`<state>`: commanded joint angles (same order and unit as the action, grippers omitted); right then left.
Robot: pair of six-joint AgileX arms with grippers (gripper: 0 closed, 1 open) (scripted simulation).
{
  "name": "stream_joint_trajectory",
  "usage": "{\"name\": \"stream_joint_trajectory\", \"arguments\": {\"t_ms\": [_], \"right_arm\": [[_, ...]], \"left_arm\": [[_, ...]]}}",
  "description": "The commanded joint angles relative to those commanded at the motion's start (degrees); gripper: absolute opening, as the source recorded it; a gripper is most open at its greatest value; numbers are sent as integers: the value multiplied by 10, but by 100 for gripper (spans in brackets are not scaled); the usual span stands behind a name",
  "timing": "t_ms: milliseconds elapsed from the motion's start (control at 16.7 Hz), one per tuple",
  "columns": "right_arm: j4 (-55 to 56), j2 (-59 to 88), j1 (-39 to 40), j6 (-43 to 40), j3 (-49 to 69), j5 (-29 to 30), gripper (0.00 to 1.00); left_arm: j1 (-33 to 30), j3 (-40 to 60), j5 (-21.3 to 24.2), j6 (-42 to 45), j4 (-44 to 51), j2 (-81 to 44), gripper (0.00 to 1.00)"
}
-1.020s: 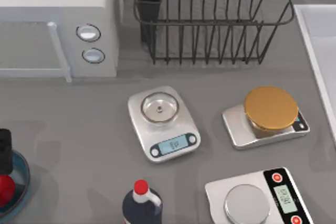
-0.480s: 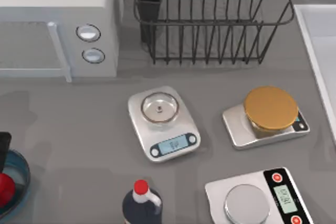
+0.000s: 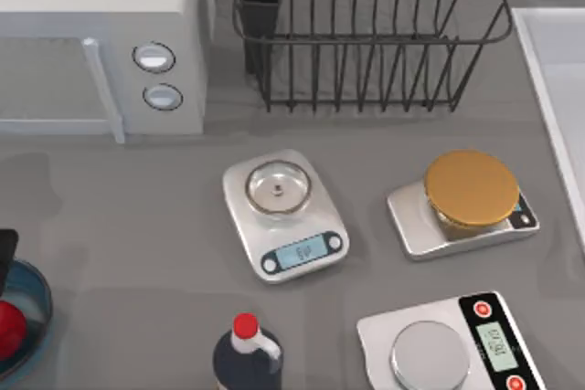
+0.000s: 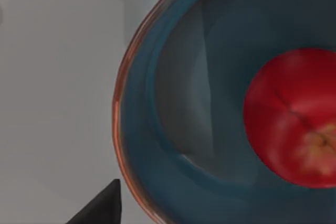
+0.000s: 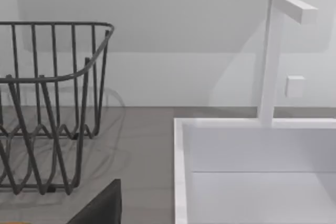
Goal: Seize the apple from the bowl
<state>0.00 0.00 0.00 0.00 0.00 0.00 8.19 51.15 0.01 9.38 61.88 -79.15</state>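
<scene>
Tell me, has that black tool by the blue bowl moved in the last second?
No. In the top view the left tool has stayed in about the same place near the table's left edge, by the bowl and apple.

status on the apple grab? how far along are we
Early. Done: nothing yet; the apple sits inside the blue bowl at the table's left edge, ungrasped. In hand: the left gripper is beside the bowl's rim, with the left wrist view looking straight down into the bowl at the apple. Left: close on the apple and lift it out. The right arm's wrist view faces the dish rack and sink, apparently parked.
</scene>
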Motion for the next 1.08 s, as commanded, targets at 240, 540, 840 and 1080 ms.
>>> {"name": "stream_joint_trajectory", "arguments": {"t_ms": [240, 540, 840, 1080], "right_arm": [[0, 0, 0, 0, 0, 0, 100], [0, 0, 0, 0, 0, 0, 100], [0, 0, 0, 0, 0, 0, 100], [0, 0, 0, 0, 0, 0, 100]], "left_arm": [[1, -39, 0, 1, -65, -27, 100], [4, -113, 0, 3, -199, -80, 100], [5, -129, 0, 4, -222, -94, 100], [5, -129, 0, 4, -222, -94, 77]]}}
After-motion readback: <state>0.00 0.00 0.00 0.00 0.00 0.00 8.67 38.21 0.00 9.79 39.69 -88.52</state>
